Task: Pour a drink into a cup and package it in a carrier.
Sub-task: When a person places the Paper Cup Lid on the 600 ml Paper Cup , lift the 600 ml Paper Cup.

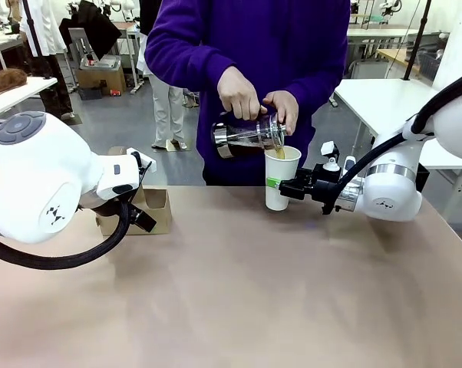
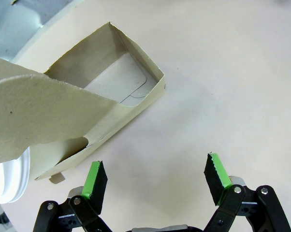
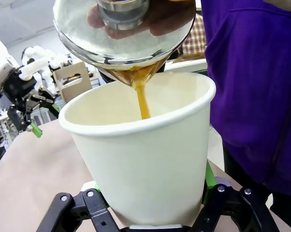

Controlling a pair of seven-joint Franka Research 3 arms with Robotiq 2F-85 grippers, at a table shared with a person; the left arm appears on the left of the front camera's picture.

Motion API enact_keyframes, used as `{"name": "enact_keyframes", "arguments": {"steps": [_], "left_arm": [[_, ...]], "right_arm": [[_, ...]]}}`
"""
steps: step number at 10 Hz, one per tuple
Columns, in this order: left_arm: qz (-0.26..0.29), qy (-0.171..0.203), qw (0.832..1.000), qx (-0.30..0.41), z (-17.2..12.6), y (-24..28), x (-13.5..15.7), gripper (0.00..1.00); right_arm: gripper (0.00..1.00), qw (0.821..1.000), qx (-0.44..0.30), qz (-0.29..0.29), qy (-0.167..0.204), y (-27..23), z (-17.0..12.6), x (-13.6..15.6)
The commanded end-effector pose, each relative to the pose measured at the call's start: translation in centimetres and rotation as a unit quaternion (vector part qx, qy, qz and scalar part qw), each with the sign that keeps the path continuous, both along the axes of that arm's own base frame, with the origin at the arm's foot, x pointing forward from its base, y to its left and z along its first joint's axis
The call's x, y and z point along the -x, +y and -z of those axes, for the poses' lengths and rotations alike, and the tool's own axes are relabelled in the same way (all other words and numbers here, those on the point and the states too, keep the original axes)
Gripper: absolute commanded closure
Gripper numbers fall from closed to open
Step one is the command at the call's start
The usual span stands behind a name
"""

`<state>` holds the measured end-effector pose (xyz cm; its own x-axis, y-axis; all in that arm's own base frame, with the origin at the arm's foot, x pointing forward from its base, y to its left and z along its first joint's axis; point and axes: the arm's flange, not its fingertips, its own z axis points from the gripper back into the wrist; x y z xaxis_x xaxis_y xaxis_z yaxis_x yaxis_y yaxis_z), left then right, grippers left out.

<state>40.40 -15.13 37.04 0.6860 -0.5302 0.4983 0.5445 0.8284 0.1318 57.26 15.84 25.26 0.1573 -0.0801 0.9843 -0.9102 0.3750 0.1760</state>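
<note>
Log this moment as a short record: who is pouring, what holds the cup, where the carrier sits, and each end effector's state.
pouring: person's hands tilt clear glass carafe; amber-brown drink streams into cup
cup: tall white paper cup, upright, partly filled
right end effector: shut on the cup's lower wall
carrier: brown cardboard carrier, on robot's left side of table, without the tall cup
left end effector: open, holding nothing, close beside carrier
</note>
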Motion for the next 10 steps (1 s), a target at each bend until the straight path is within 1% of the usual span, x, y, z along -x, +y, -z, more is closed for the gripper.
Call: {"name": "enact_keyframes", "arguments": {"steps": [1,10], "left_arm": [[0.000,0.000,1.000,0.001,-0.02,0.00,0.03,0.00],[0.000,0.000,1.000,0.001,-0.02,0.00,0.03,0.00]], "right_arm": [[0.20,1.000,-0.005,0.002,-0.001,0.17,-0.34,0.19],[0.20,1.000,-0.005,0.002,-0.001,0.17,-0.34,0.19]]}}
